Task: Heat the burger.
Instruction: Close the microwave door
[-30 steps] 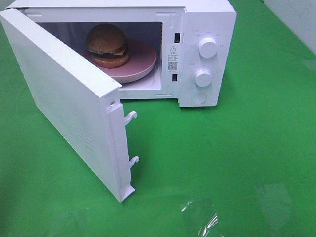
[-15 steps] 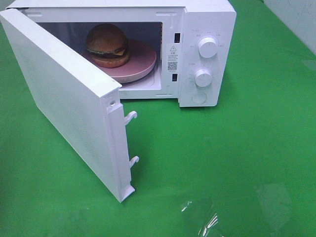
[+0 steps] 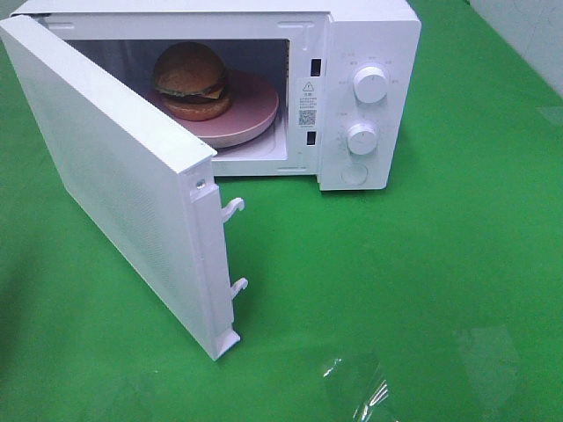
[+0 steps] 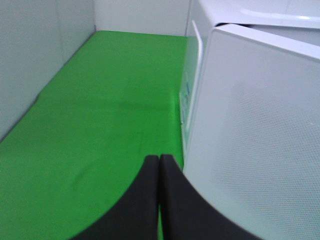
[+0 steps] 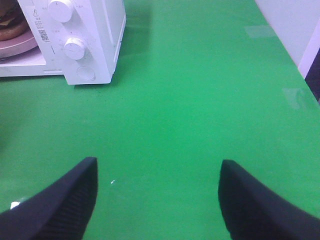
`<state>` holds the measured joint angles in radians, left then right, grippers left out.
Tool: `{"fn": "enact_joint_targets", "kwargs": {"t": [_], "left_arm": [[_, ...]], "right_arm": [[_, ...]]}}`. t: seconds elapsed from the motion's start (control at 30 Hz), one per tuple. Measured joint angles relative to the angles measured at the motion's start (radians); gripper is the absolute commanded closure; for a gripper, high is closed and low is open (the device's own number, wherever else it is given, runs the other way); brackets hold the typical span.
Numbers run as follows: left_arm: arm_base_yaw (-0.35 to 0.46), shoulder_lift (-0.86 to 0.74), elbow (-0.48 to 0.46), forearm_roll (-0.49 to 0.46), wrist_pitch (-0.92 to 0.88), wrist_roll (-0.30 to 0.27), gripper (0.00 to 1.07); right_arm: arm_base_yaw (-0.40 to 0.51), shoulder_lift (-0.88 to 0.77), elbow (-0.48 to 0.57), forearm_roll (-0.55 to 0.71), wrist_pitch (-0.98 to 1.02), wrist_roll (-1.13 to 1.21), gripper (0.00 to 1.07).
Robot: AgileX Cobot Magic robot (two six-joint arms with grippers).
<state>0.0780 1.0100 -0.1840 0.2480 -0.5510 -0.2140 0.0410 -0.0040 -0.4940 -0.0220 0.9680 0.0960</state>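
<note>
Burger [image 3: 191, 77] on plate [image 3: 257, 112] inside microwave [image 3: 374, 35], door edge [image 3: 204, 255] jutting forward

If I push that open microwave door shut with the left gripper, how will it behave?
The door looks rigid and hinged, so it should swing, not flex. Its face seems smooth; the shut left gripper might slip along it. The microwave simply rests on the green surface, so a hard push may shift it.

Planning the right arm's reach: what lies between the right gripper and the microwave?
Only bare green table between the open right gripper and the microwave, as the right wrist view shows.
</note>
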Motion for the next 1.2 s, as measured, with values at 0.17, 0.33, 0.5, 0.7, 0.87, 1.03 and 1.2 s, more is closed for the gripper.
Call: {"fn": "enact_joint_targets", "kwargs": {"t": [0.17, 0.33, 0.5, 0.7, 0.87, 1.03, 1.2], "left_arm": [[0.0, 0.135, -0.05, 0.112, -0.093, -0.073, 1.07], [0.0, 0.254, -0.101, 0.127, -0.158, -0.087, 1.07], [-0.093, 0.378, -0.15, 0.111, -0.211, -0.09, 1.07], [-0.216, 0.445, -0.178, -0.026, -0.215, -0.033, 1.07], [-0.318, 0.498, -0.21, -0.106, -0.216, 0.032, 1.07], [-0.402, 0.554, -0.242, -0.202, -0.231, 0.044, 1.07], [-0.437, 0.581, -0.273, -0.215, -0.233, 0.048, 1.07]], "right_arm": [[0.0, 0.0, 0.0, 0.0, 0.0, 0.0, 0.41], [0.0, 0.0, 0.0, 0.0, 0.0, 0.0, 0.41], [0.0, 0.0, 0.0, 0.0, 0.0, 0.0, 0.41], [0.0, 0.0, 0.0, 0.0, 0.0, 0.0, 0.41], [0.0, 0.0, 0.0, 0.0, 0.0, 0.0, 0.41], [0.0, 0.0, 0.0, 0.0, 0.0, 0.0, 0.41], [0.0, 0.0, 0.0, 0.0, 0.0, 0.0, 0.41]]}}
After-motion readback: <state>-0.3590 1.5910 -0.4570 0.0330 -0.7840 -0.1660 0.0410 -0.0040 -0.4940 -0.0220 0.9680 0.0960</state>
